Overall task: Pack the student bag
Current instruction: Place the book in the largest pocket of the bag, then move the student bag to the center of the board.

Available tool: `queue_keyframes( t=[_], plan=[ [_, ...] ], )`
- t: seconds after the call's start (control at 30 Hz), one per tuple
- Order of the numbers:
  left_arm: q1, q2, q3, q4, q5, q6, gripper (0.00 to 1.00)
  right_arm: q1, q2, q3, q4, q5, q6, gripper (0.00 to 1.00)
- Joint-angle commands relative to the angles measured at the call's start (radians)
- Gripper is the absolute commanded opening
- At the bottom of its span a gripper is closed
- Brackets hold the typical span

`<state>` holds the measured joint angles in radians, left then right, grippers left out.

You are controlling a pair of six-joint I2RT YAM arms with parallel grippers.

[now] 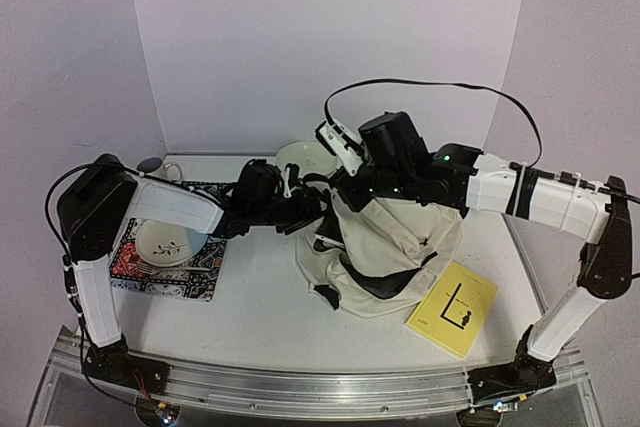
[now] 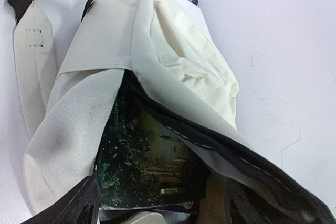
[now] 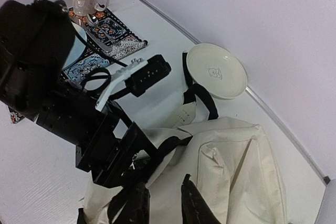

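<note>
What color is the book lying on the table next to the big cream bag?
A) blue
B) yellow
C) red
B: the book lying flat on the table beside the student bag has a bright yellow cover with black marks on it.

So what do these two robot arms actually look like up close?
Both are slim jointed limbs: white tube sections between bulky black joint housings. The left arm has a thin black cable looping by its shoulder; the right arm carries a long black cable arching overhead and a small green light. The right pincer ends in two black fingers.
</note>
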<state>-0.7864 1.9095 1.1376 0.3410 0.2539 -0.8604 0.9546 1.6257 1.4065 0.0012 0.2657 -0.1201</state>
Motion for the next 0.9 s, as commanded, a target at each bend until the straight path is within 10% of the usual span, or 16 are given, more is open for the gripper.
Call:
queue_keyframes(
  t=[0.0,0.5,0.87],
  plan=[
    [-0.004,-0.088,-0.071,-0.005,-0.008,0.022,0.83,0.006,-0.016,-0.045,0.002,0.014,0.057,0.3],
    [0.05,-0.432,-0.415,-0.245,-0.243,0.043,0.89,0.006,-0.003,-0.188,-0.12,-0.11,0.205,0.61],
    [0.118,-0.547,-0.521,-0.264,-0.268,0.021,0.93,0.042,0.25,-0.127,-0.195,0.146,0.218,0.85]
  ],
)
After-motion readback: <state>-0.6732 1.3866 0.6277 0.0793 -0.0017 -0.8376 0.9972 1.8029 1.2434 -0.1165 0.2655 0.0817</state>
